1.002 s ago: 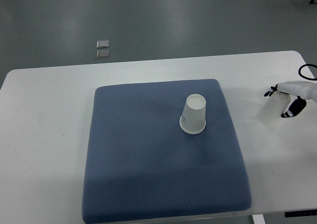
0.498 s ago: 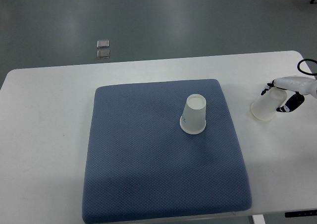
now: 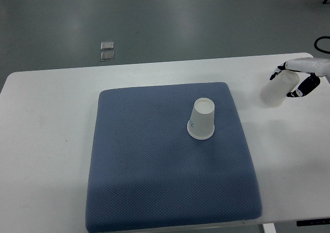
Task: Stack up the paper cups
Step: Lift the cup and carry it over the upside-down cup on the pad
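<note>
The right hand [image 3: 295, 82] grips 1 translucent cup [image 3: 277, 89], tilted with its mouth away from the wrist, above the white table [image 3: 46, 135]. Well off beyond that mouth, 1 inverted paper cup [image 3: 201, 119] stands on the blue mat [image 3: 165, 166].

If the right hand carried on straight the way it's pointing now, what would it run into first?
The right hand, gripping a cup, points left and slightly toward the robot. The upside-down cup on the blue mat looks first, though height is unclear.
</note>
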You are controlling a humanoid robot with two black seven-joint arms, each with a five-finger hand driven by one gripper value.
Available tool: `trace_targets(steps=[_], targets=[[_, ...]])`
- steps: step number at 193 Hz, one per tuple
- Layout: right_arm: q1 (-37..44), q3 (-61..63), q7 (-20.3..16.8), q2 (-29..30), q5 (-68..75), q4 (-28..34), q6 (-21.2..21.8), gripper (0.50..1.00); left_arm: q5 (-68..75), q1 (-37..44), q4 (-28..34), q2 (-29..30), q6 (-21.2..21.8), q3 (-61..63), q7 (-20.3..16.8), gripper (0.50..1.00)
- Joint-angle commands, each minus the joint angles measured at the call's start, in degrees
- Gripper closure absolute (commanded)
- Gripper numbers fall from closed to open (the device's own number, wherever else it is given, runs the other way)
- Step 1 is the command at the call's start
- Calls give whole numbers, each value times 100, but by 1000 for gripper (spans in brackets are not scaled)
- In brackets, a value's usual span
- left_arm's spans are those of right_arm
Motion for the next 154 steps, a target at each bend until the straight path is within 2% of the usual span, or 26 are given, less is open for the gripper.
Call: trace_targets(steps=[1, 25, 71, 129, 154], targets=[[296, 29, 99, -82, 9, 311, 266, 797, 0, 0, 0, 0, -5, 0, -8, 500], [577, 37, 99, -213, 9, 873, 345, 795, 0, 0, 0, 0, -5, 0, 0, 500], [1149, 204, 99, -486, 1, 2068, 793, 795, 0, 0, 0, 0, 4, 0, -8, 500], [1351, 284, -7, -301, 1, 2561, 978, 793, 0, 0, 0, 0, -5, 0, -9, 500], [1342, 284, -297, -29, -17, 2561, 969, 795, 0, 0, 0, 0, -5, 0, -8, 500]])
